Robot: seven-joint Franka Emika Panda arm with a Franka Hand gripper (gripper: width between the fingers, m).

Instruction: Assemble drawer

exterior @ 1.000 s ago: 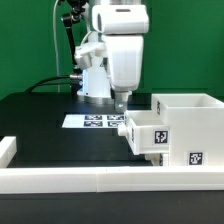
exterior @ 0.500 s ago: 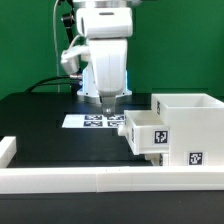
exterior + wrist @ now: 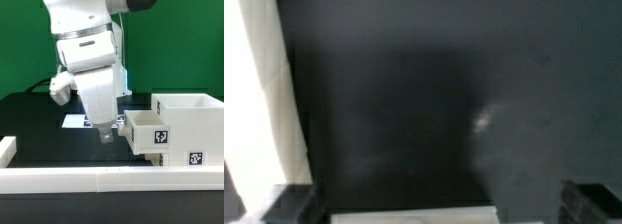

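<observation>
The gripper (image 3: 104, 135) hangs low over the black table (image 3: 40, 120), holding nothing; its fingers are parted. The drawer (image 3: 165, 128) sits just beside it, toward the exterior view's right.

White plastic drawer housing (image 3: 188, 130) is sitting upright beside the claw (image 3: 104, 134), a tagged tray (image 3: 145, 131) protruding toward it.
</observation>
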